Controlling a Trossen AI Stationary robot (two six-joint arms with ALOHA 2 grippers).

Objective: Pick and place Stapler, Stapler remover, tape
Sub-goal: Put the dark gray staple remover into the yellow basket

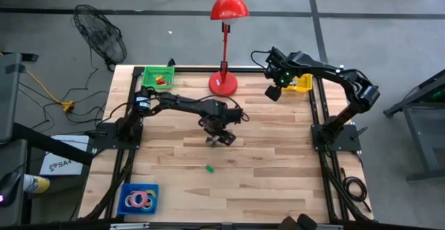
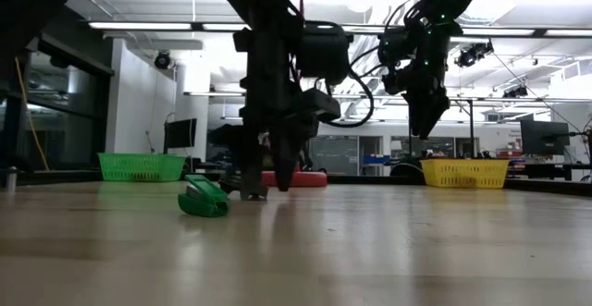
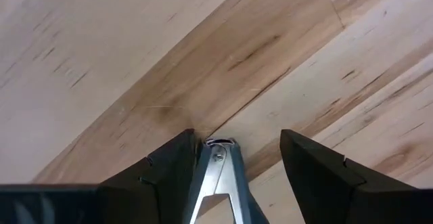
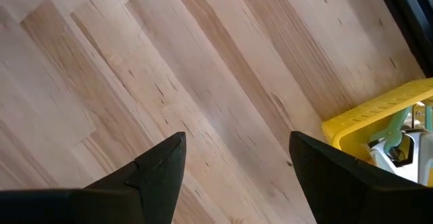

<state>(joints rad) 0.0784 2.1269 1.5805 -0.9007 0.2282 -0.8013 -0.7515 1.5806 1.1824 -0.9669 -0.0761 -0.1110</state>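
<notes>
My left gripper (image 1: 220, 137) is low over the middle of the table, fingers pointing down and open. The stapler (image 3: 218, 176) remover, grey with a shiny metal end, shows between the fingers in the left wrist view, close beside one of them. The green stapler lies on the table nearer the near edge, also in the low view (image 2: 203, 200). The tape rolls (image 1: 139, 199), pink, yellow and blue, lie in a blue tray at the near left corner. My right gripper (image 1: 274, 92) hangs open above the table by the yellow basket. My left gripper has the stapler remover's metal end (image 3: 215, 158) lying against the inner side of one finger (image 3: 172, 166). The other finger (image 3: 308, 170) stands apart from it with a gap. The fingers come from above, along the stapler remover. Whether the stapler remover rests on the table, I cannot tell.
A red desk lamp stands with its base (image 1: 222, 84) at the far edge. A green basket (image 1: 158, 76) holding small red and yellow things sits at the far left. A yellow basket (image 1: 301, 84) at the far right holds a metal thing (image 4: 399, 146). Bare wood lies to the right.
</notes>
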